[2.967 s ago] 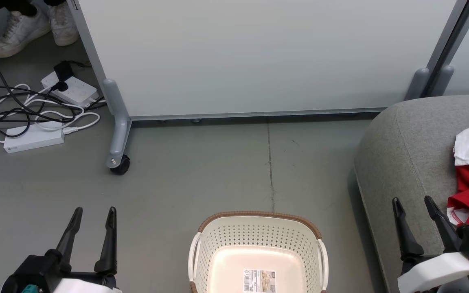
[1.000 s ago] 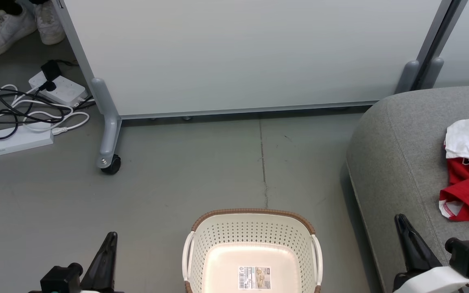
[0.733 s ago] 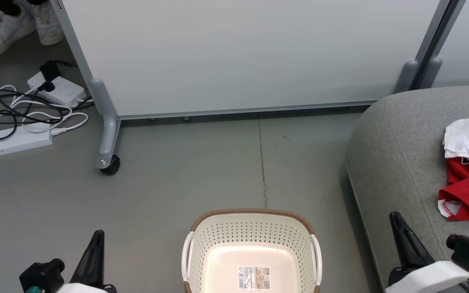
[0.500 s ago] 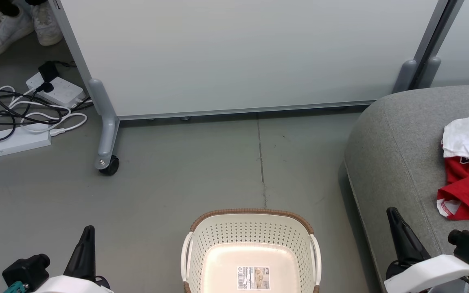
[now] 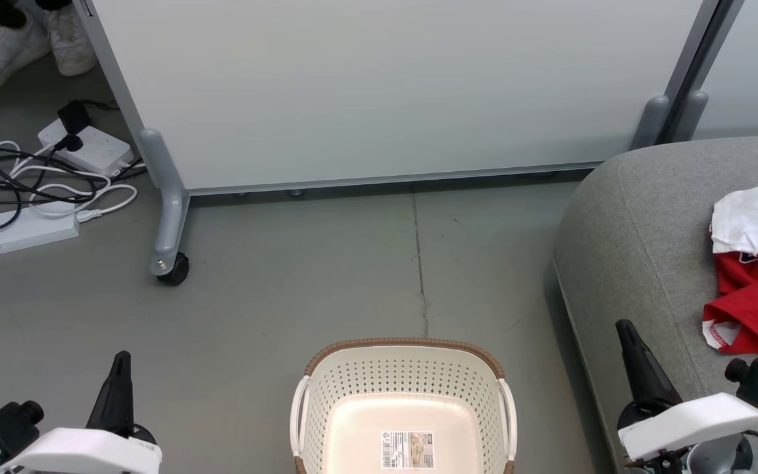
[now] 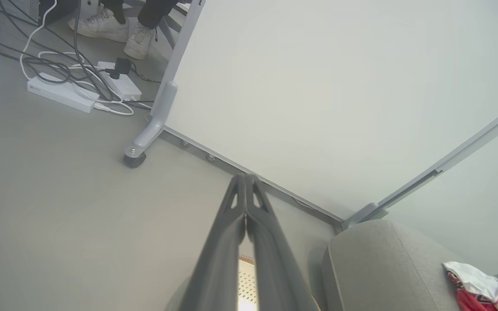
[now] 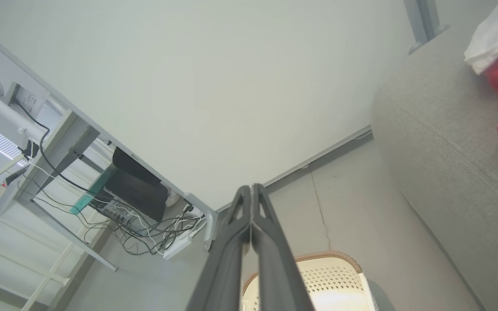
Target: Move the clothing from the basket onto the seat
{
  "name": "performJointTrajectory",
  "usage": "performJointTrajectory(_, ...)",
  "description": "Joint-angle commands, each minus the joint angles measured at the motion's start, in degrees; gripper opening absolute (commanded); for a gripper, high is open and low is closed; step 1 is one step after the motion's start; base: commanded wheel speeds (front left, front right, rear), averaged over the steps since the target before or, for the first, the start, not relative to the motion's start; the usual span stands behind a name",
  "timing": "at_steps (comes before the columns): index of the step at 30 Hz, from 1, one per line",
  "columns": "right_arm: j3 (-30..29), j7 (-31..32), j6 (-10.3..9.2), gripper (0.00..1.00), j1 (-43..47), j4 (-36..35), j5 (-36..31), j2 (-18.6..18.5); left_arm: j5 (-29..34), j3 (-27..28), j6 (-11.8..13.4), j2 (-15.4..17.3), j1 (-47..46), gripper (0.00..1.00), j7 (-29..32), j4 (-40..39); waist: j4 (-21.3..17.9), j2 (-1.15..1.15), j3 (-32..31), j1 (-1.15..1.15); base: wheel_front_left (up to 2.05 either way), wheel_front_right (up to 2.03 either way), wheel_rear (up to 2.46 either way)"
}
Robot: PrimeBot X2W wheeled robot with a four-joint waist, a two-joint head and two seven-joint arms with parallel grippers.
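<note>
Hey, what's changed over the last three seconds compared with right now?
The left end effector and the right end effector, both open three seconds ago, have shut empty, rolled, and dropped lower in the head view. The scene's slight leftward shift is camera motion. Unchanged: the basket sits empty on the floor, and the clothing lies on the seat.
</note>
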Motion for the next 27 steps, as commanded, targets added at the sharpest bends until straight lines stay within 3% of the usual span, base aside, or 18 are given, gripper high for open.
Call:
performJointTrajectory(1,0.3,-0.4,0.01,0.00,-1.9,-0.1,2.5,-0.5,-2.2,1.3,-0.4,0.3,-1.8,0.00,0.7,-0.5,0.0,0.00,0.0,0.00,0.00,0.00,0.00)
performJointTrajectory(27,2.6,-0.9,0.04,0.00,-6.6,4.8,20.8,-0.7,-17.8,8.4,-2.2,-1.8,-4.5,0.00,7.5,0.1,-0.7,0.00,-0.1,0.00,0.00,0.00,0.00)
